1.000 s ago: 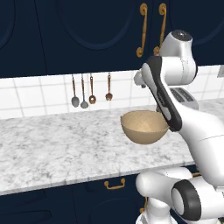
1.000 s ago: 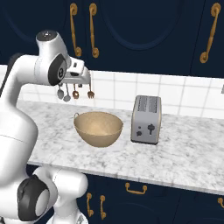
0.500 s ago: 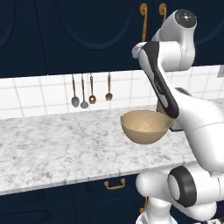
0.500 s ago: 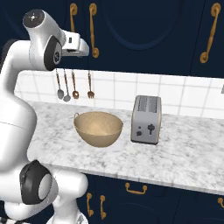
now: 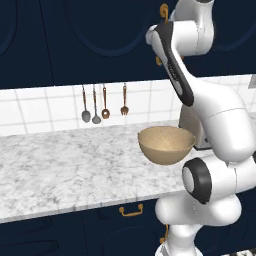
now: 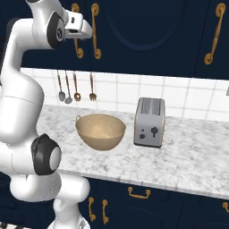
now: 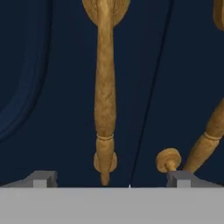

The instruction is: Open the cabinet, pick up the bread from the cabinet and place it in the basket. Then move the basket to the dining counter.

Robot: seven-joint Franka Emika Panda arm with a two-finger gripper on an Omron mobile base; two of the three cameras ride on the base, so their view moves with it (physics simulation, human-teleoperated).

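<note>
Two light grey fingertips (image 7: 41, 178) of our hand (image 6: 82, 30) stand wide apart at the foot of the hand view, and nothing sits between them. We hold nothing and touch nothing. Between the fingertips a long brass handle (image 7: 105, 92) runs straight up the dark navy door of the cabinet (image 7: 43, 87); a second brass handle (image 7: 205, 140) slants just beyond the door seam. From the right base view we see our hand raised high against the cabinet (image 6: 147, 27), close beside the pair of handles (image 6: 95, 31). Well below the cabinet, the basket (image 6: 100, 130) rests upright on the marble surface (image 6: 188, 152), its speckled inside showing. A silver toaster (image 6: 149, 122) stands just beside the basket. Behind the basket, four utensils (image 6: 76, 87) hang on the white tiled wall. We cannot see the bread; the cabinet door is shut.
</note>
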